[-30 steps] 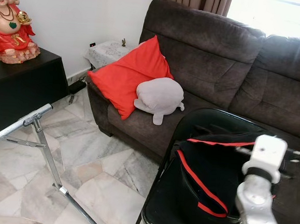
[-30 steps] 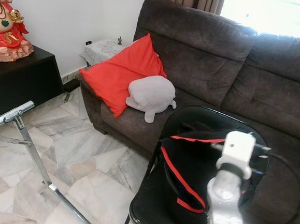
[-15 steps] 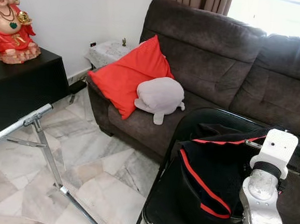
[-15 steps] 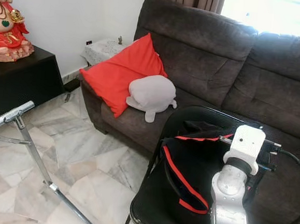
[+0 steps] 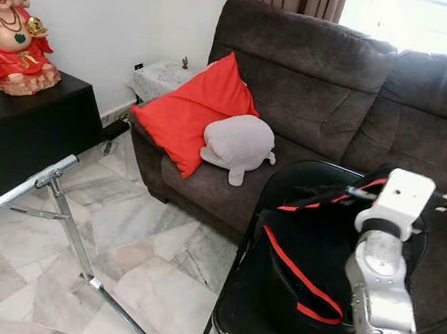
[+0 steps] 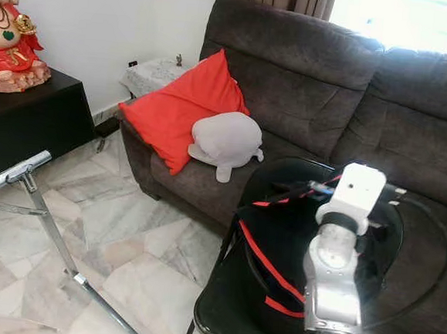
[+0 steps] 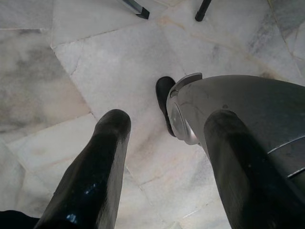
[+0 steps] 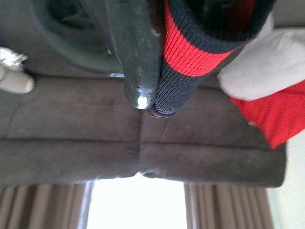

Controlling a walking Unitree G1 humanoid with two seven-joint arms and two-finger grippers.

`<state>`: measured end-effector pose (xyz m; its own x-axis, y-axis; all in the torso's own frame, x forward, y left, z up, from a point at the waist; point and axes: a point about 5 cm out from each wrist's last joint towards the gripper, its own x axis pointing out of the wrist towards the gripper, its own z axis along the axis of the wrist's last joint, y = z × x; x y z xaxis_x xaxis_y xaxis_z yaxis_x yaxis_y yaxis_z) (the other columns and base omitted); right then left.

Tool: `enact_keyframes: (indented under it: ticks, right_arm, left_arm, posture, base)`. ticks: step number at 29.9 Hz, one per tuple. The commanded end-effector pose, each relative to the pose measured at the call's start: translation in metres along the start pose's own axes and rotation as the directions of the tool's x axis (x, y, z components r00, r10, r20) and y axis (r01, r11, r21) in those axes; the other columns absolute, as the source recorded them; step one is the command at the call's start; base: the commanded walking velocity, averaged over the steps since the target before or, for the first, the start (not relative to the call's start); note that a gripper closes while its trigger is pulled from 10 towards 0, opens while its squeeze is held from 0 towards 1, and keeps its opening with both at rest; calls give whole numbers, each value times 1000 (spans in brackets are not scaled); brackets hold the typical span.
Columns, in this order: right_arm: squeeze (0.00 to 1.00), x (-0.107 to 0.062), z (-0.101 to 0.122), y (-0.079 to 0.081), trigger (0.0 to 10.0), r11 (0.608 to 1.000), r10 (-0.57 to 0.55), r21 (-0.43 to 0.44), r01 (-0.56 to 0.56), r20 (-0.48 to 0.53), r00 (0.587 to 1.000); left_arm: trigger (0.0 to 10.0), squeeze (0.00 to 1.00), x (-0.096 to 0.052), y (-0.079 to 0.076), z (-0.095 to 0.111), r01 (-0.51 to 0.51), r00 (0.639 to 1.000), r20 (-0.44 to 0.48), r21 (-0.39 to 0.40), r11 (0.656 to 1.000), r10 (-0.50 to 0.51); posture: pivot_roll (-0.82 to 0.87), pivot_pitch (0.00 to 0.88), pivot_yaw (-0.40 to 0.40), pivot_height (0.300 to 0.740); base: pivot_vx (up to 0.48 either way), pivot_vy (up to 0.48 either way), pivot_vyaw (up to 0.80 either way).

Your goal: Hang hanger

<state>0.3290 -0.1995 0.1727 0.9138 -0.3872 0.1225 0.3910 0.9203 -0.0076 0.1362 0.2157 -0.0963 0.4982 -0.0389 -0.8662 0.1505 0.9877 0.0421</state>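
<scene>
Gripping a black red-trimmed garment (image 5: 310, 251), right pincer (image 8: 152, 102).

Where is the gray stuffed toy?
The gray stuffed toy lies on the brown sofa, leaning against the red cushion, left of the black chair.

red cushion (image 5: 191, 112), black garment (image 5: 310, 251) red-trimmed, seemingly ribbed

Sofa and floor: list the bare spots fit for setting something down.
Free: marble floor between rack leg and black chair; sofa's right cushions. Crowded: the chair holds the black garment; red pillow and grey plush fill the sofa's left corner.
</scene>
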Motion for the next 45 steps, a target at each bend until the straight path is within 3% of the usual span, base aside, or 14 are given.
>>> enact_keyframes:
  ticks: [1,17,28,30,33,36,38,39,42,43,45]
  right_arm:
    - [0,-2,0,4,10000,999,39,4,-39,8,999]
    - [0,1,7,7,10000,994,70,-85,-64,63,996]
    - [0,3,34,18,10000,951,152,-300,-72,252,956]
    - [0,1,51,32,10000,929,236,-353,-108,343,909]
    - [0,-3,62,42,10000,912,301,-385,-139,400,866]
    - [0,-17,81,67,10000,858,452,-463,-221,478,753]
    - [0,-21,85,74,10000,836,495,-495,-237,493,715]
    - [0,-29,92,86,10000,808,566,-502,-309,513,646]
    - [0,-44,103,102,10000,764,646,-451,-462,528,551]
    - [0,-59,111,116,10000,684,714,-398,-611,534,452]
    - [0,-72,117,124,10000,610,754,-366,-703,542,372]
  left_arm:
    - [10000,0,0,0,-3,3,1000,-26,16,1000,-3]
    - [10000,0,-1,1,-4,-2,1000,-27,16,1000,3]
    - [10000,0,-1,1,-4,-1,1000,-29,20,1000,2]
    - [10000,0,-1,1,-4,1,1000,-29,22,1000,0]
    - [10000,0,-1,1,-4,1,1000,-29,23,1000,-1]
    - [10000,0,-1,1,-4,1,1000,-29,24,1000,0]
    - [10000,0,0,1,-3,1,1000,-29,24,1000,0]
    - [10000,0,0,1,-3,1,1000,-28,24,1000,0]
    - [10000,0,0,1,-3,1,1000,-28,24,1000,0]
    - [10000,0,-1,1,-3,1,1000,-28,24,1000,0]
    - [10000,0,-1,1,-3,1,1000,-28,23,1000,0]
  posture:
    - [26,0,2,740]
    - [30,5,3,740]
    - [41,0,2,740]
    - [39,0,3,740]
    - [43,0,2,740]
    - [42,0,2,740]
    - [42,0,3,740]
    - [42,0,4,740]
    - [40,0,4,740]
    - [40,0,4,740]
    - [40,0,2,740]
  base:
    - [0,0,0]
    - [0,0,695]
    - [0,0,794]
    - [0,0,794]
    - [0,0,794]
    - [0,0,794]
    - [0,0,794]
    - [0,0,794]
    - [0,0,794]
    - [0,0,794]
    - [0,0,794]
